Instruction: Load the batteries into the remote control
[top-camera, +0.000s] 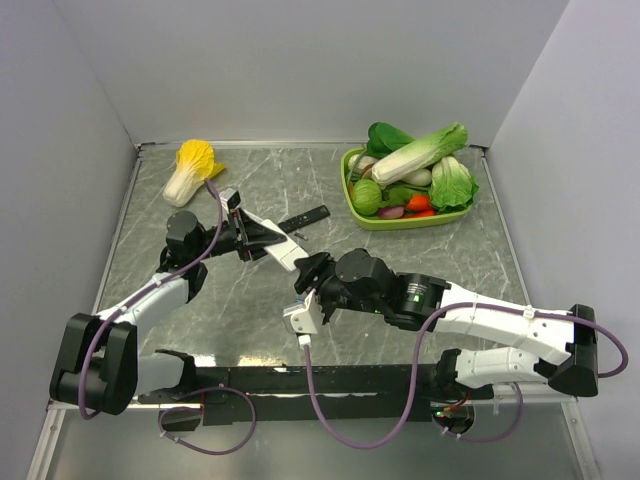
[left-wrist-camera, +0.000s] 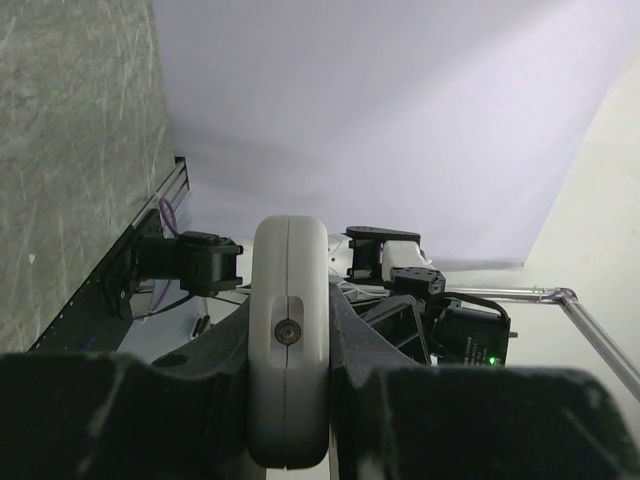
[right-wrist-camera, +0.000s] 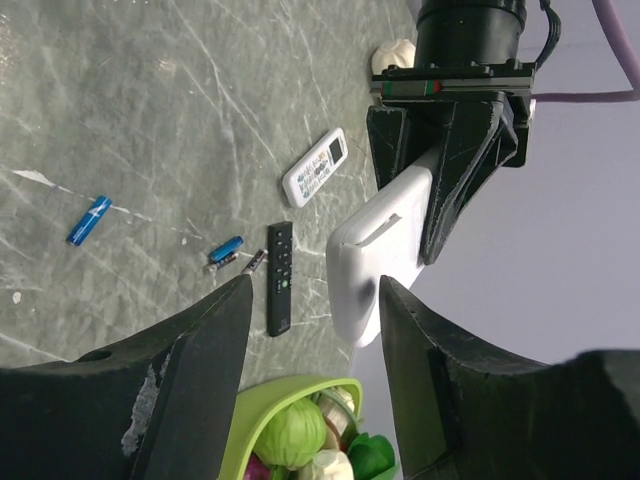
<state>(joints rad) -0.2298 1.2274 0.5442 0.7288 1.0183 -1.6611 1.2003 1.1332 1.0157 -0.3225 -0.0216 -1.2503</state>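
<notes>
Left gripper (right-wrist-camera: 425, 185) clamps remote control (right-wrist-camera: 385, 250) edgewise, looks light, rigid, slick; right gripper (right-wrist-camera: 312, 300) open, empty; pinch tiny batteries (right-wrist-camera: 90, 220) mid-barrel.

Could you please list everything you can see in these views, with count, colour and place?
large remote: one, white, held up above the table
small remote: one, white, lying on the table
slim remote: one, black, on the table beside the batteries
batteries: two plainly blue, perhaps a third, loose on the table
cabbage: one, yellow and white, far left corner
tray: one, green, far right
vegetables: several, mostly green, piled in the tray
table: one, grey marble
left gripper: one, black, shut on the large remote
right gripper: one, black, open, empty
</notes>
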